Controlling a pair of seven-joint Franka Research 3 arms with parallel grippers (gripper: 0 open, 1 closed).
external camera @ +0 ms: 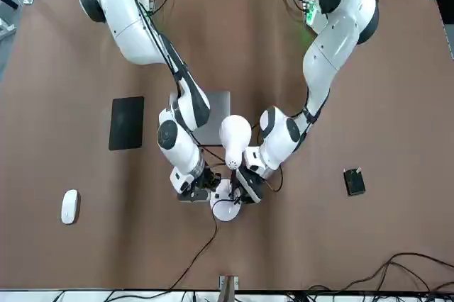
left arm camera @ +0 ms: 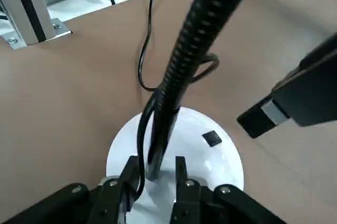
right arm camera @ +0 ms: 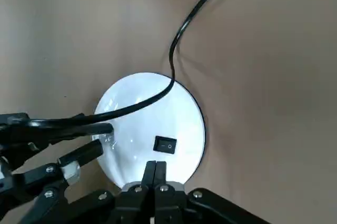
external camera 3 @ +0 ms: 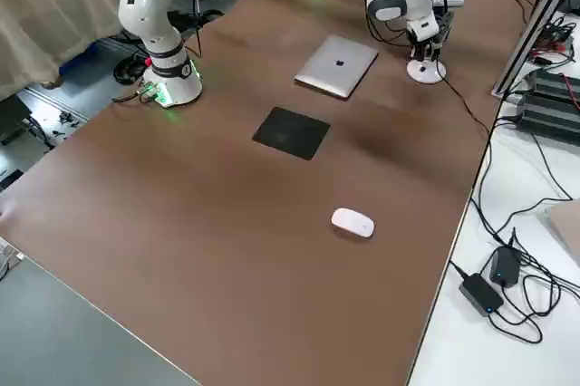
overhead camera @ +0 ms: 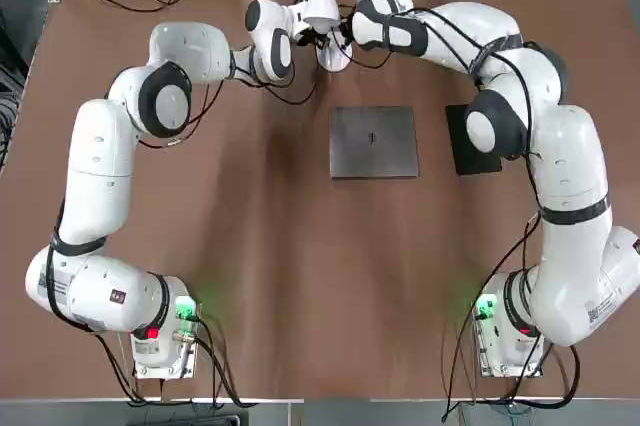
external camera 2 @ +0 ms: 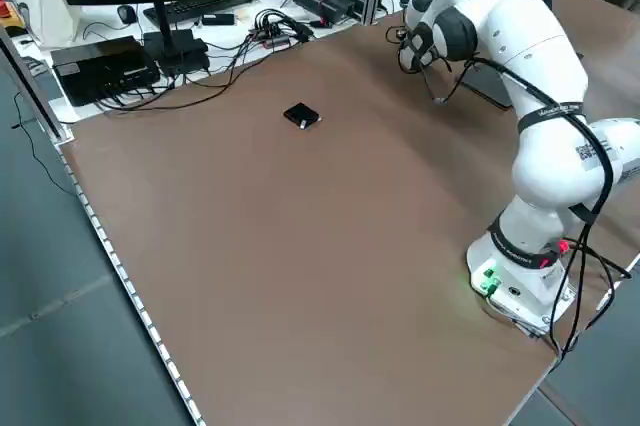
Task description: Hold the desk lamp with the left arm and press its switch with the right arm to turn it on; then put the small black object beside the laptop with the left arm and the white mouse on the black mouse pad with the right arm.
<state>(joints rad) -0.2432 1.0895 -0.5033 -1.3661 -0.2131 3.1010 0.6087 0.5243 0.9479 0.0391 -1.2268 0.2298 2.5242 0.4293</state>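
Pressing the switch (right arm camera: pixel 165 144) with the clenched right gripper (right arm camera: pixel 156 164) above it could tip the desk lamp (right arm camera: pixel 184 113) on the table (right arm camera: pixel 274 103), the left gripper (left arm camera: pixel 156 160) standing unclosed around its neck.

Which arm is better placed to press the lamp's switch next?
Probably the right: its end effector sits beside the switch on the lamp base, while the left's straddles the lamp's neck, better suited to steadying it.
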